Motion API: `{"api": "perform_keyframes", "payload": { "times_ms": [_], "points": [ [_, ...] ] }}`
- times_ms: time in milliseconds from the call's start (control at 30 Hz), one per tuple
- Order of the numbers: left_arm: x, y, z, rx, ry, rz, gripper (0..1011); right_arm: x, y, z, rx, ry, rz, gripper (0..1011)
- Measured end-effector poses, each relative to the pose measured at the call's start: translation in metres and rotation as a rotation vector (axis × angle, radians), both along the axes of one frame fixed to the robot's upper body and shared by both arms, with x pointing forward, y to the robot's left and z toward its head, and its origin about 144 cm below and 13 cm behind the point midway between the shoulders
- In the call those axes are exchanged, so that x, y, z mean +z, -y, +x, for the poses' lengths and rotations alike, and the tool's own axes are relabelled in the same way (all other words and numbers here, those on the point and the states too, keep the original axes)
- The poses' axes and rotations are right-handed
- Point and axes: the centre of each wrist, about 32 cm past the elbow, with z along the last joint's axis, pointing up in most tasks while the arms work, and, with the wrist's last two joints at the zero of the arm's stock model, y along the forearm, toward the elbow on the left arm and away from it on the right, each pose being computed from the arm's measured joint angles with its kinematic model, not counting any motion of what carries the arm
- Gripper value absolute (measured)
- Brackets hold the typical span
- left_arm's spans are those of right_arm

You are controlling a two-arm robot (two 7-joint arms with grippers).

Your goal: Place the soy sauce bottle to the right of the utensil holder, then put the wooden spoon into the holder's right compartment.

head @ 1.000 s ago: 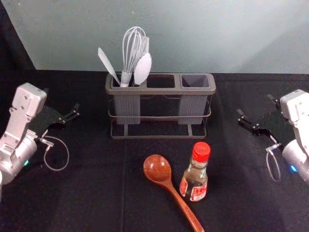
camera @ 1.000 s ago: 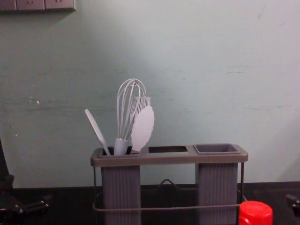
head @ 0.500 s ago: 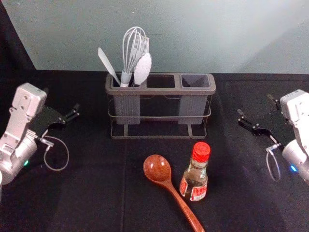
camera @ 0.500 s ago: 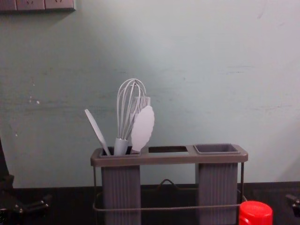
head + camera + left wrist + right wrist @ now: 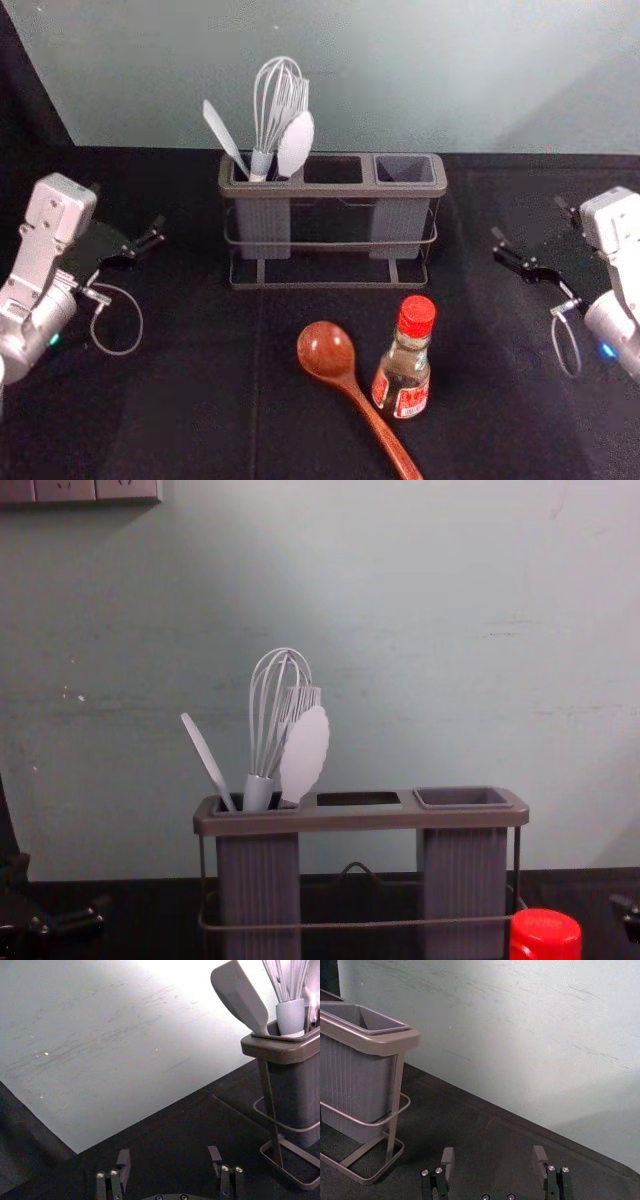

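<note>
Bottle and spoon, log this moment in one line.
bottle: upright in front of holder; spoon: lying beside bottle; left gripper: open, left side; right gripper: open, right side

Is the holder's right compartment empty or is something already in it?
Empty, as far as its visible inside shows: nothing sticks up from the right compartment, while the whisk stands in the left one.

Wooden spoon (image 5: 326,352) cut off by head view's lower edge, label (image 5: 411,400) on soy sauce bottle (image 5: 405,367) illegible
</note>
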Motion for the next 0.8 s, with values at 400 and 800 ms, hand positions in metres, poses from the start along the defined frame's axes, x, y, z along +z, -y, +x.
{"api": "perform_keyframes", "payload": {
  "times_ms": [400, 800],
  "points": [
    [0.0000, 0.0000, 0.0000, 0.000, 0.000, 0.000, 1011, 0.0000, 0.0000, 0.0000, 0.000, 0.000, 0.000, 1002],
    [0.0000, 0.0000, 0.0000, 0.000, 0.000, 0.000, 1011, 0.0000, 0.0000, 0.0000, 0.000, 0.000, 0.000, 1003]
  ]
}}
